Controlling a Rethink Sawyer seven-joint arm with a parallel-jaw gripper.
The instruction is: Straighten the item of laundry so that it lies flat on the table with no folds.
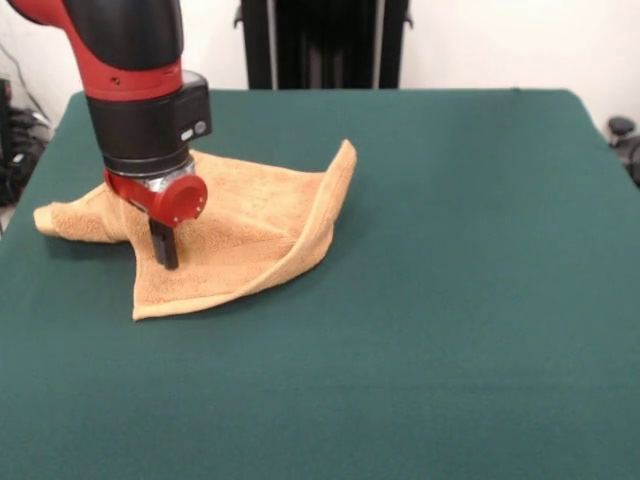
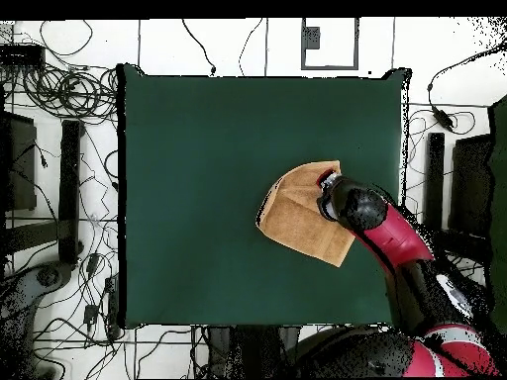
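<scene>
Towel point(image 1: 240, 235) on counter point(image 1: 450, 300), robot-side part, near one side edge; one edge folded up. Gripper point(image 1: 164, 250) pressed into cloth; fingers closed. Step: seizing cloth. Next, probably: pull fold outward, flat.

- Black cables point(image 2: 59, 89) are sprawling over the white floor point(image 2: 168, 45) beside the table.
- A dark upright stand point(image 1: 325, 42) is standing behind the far edge.
</scene>
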